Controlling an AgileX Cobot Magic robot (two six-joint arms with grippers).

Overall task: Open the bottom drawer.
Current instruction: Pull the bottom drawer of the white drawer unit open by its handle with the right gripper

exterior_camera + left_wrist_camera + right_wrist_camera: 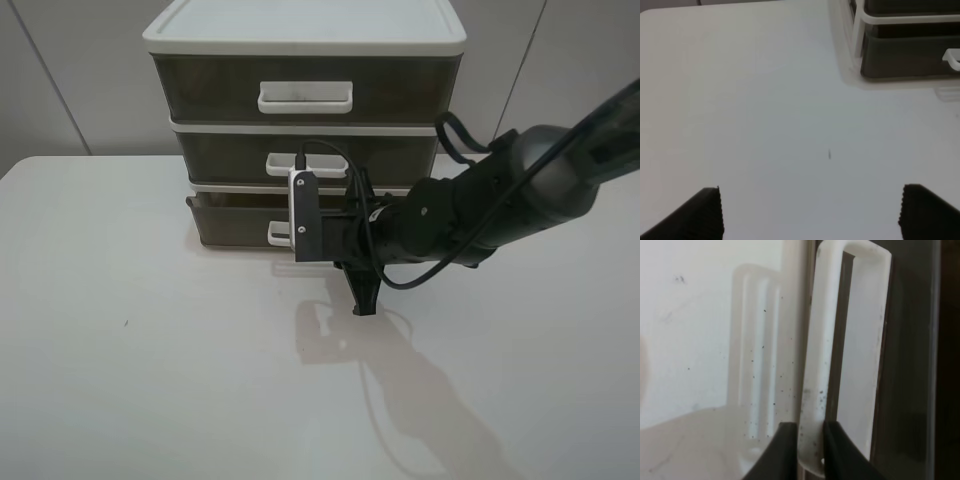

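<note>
Drawer: smoky translucent plastic bottom drawer (235, 225), lowest in the white-framed unit (300, 30), far side of my white counter (120, 380)
Right fingers (785, 450): clamped on its white loop handle (812, 365)
Left fingers (705, 215): wide apart, near left

No text, label, brand, number or sign can be read in any of the views.
</note>
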